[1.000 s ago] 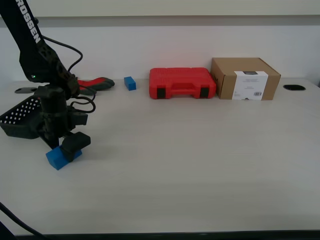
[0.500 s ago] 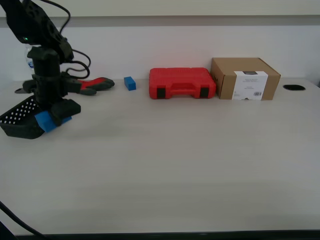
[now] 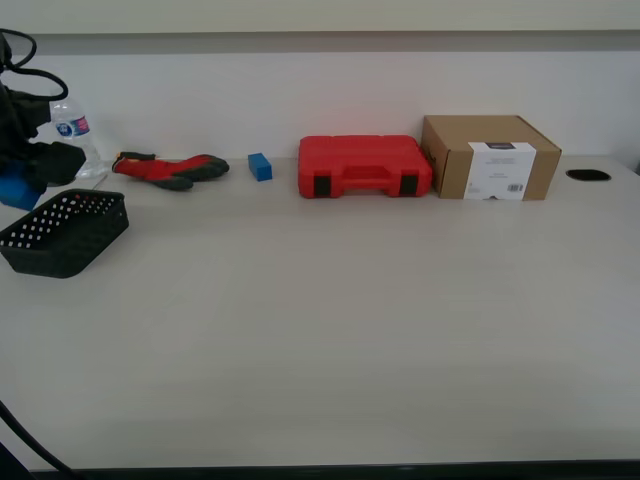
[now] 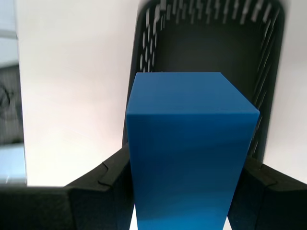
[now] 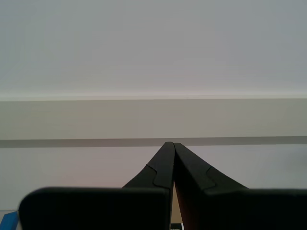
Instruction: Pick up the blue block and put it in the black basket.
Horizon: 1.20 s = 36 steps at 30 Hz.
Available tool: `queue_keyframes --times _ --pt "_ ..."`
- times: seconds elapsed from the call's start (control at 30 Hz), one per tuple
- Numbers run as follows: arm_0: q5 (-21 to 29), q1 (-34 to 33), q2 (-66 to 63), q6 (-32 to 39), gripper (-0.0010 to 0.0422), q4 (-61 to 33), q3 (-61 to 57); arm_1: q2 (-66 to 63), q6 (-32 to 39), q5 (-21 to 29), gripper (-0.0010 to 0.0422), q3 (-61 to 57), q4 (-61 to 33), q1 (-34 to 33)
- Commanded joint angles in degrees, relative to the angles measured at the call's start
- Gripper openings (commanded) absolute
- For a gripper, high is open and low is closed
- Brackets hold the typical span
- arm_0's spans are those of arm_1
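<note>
Blue block (image 4: 189, 153) held above black basket (image 4: 211, 52) (mesh-sided, on table, nothing inside).

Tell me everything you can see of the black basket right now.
The black basket is a low rectangular tub of what looks like black plastic, with perforated walls and rounded corners. It sits upright on the table at the exterior view's left, empty. Nothing touches it. My first gripper holds the blue block above it.
</note>
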Motion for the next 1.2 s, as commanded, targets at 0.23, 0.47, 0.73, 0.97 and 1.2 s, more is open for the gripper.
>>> queue_keyframes --times 0.23,0.47,0.73,0.97,1.2 --pt "-0.1 0.0 0.0 0.0 0.0 0.1 0.1 10.2 -4.7 1.5 -0.0001 1.1 4.4 -1.5" --pt "-0.1 0.0 0.0 0.0 0.0 0.1 0.1 15.9 -4.9 0.7 0.0 5.8 8.7 -3.3" --pt "-0.1 0.0 0.0 0.0 0.0 0.1 0.1 19.5 -5.0 2.8 0.0 18.2 -9.3 -3.7" --pt "-0.1 0.0 0.0 0.0 0.0 0.0 0.1 20.6 -5.6 2.7 0.005 19.7 -12.6 -3.8" --pt "-0.1 0.0 0.0 0.0 0.0 0.0 0.1 20.6 -5.7 -3.1 0.0356 20.0 -15.3 -3.8"
